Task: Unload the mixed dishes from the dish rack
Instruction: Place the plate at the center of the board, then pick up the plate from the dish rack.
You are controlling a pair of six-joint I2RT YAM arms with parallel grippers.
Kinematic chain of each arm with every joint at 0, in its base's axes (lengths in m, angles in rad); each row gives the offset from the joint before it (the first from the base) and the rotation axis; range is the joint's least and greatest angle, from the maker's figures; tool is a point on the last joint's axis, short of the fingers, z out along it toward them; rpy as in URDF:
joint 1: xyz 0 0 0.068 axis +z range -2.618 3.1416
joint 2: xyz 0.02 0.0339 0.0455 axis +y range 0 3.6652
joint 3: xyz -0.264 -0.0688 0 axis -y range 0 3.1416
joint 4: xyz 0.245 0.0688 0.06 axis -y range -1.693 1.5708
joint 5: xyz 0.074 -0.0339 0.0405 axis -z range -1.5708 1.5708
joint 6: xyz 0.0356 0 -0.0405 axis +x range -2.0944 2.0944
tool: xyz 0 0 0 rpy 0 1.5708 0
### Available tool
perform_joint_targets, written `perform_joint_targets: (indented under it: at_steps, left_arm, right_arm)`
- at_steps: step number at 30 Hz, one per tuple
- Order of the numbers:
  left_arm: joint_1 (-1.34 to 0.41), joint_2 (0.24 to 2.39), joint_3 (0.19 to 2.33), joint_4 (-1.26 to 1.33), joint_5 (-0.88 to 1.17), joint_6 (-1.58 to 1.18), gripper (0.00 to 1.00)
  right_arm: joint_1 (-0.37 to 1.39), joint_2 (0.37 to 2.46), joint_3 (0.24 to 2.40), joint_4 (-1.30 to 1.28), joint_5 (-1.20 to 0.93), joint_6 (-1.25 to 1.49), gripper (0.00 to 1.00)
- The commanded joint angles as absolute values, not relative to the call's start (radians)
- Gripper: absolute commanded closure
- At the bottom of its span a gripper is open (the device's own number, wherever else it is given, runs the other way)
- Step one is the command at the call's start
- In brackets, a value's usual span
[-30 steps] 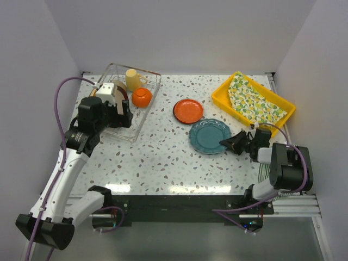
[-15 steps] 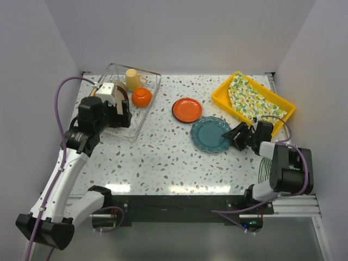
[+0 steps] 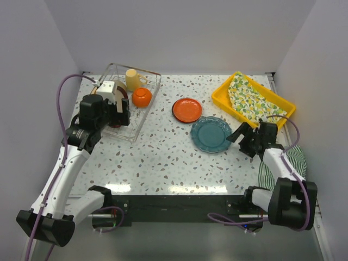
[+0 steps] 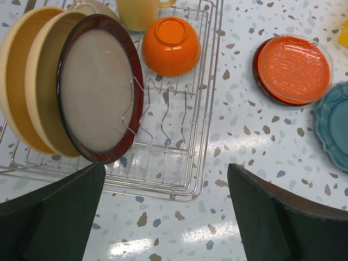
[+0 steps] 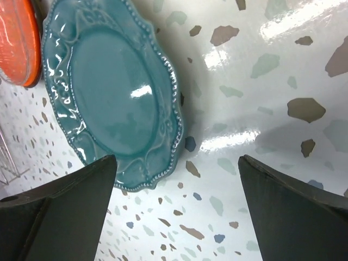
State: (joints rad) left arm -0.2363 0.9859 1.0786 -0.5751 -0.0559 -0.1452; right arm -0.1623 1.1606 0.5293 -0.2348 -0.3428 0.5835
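Since a second ago the right gripper (image 3: pixel 242 140) has let go of the teal plate (image 3: pixel 211 134) and is drawing back to the right, its jaws now standing wide. From above, that plate is lying flat on the desk (image 3: pixel 174 157) beside the orange plate (image 3: pixel 187 110). The left gripper (image 3: pixel 124 115) is hovering wide open over the dish rack (image 3: pixel 145 111).

The left wrist view is showing a dark brown plate (image 4: pixel 100 98) and two tan plates (image 4: pixel 30 81) standing on edge in the rack. An orange bowl (image 4: pixel 171 46) is sitting mouth down near a cream mug (image 4: pixel 140 11).

The right wrist view is showing the teal plate lying clear of the spread fingers (image 5: pixel 54 212).

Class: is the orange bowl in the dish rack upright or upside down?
Upside down: the orange bowl shows its foot ring on top, its wider rim down on the dish rack wires.
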Motion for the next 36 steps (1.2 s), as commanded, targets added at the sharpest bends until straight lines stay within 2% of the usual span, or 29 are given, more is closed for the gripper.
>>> perform_joint_targets:
  at_steps: [1, 5, 13, 16, 19, 22, 36]
  left_arm:
    - [-0.236, 1.006, 1.137, -0.574, -0.148, -0.127, 0.0]
    - [-0.236, 1.055, 1.155, -0.58, -0.29, -0.137, 0.0]
    - [-0.236, 1.166, 1.181, -0.549, -0.494, -0.147, 0.06]
    - [-0.236, 1.207, 1.178, -0.523, -0.55, -0.137, 0.1]
    - [-0.236, 1.253, 1.175, -0.491, -0.584, -0.12, 0.19]
    - [-0.223, 1.308, 1.178, -0.462, -0.569, -0.118, 0.3]
    - [-0.115, 1.394, 1.155, -0.396, -0.457, -0.167, 0.39]
  right_arm:
    - [-0.088, 1.057, 0.589, -0.31, -0.273, 0.545, 0.02]
    - [0.023, 0.997, 0.641, -0.363, -0.206, 0.499, 0.02]
    - [0.074, 0.95, 0.701, -0.396, -0.244, 0.459, 0.02]
    - [0.098, 0.943, 0.701, -0.39, -0.256, 0.462, 0.02]
    - [0.117, 0.937, 0.692, -0.382, -0.262, 0.466, 0.02]
    - [0.126, 0.937, 0.684, -0.382, -0.267, 0.459, 0.02]
    - [0.167, 0.931, 0.673, -0.388, -0.253, 0.43, 0.02]
